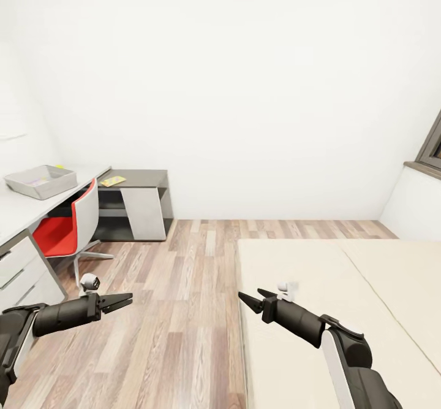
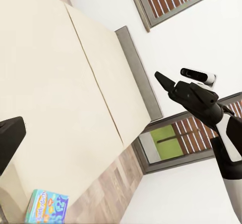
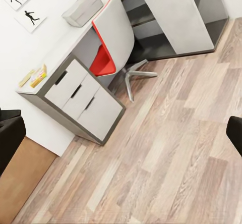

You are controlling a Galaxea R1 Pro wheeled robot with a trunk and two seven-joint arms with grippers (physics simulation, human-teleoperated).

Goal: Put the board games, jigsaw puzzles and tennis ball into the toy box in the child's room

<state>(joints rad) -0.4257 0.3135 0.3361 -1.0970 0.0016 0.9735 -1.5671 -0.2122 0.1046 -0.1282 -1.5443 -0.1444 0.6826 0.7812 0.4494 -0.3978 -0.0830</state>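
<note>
Across the wood-plank floor (image 1: pixel 184 311) of this white-walled room, my arms hang forward with nothing held. To my right lies the long beige bed (image 1: pixel 343 298); a light blue board game box (image 2: pixel 48 207) rests on it near its edge. To my left stands the white table (image 1: pixel 18 210), carrying a shallow grey toy box (image 1: pixel 40 181) and, farther along, a yellow jigsaw puzzle square (image 1: pixel 113 181). A red chair (image 1: pixel 64 228) sits tucked beside it. My left gripper (image 1: pixel 125 301) and right gripper (image 1: pixel 245 299) both have fingers wide apart.
</note>
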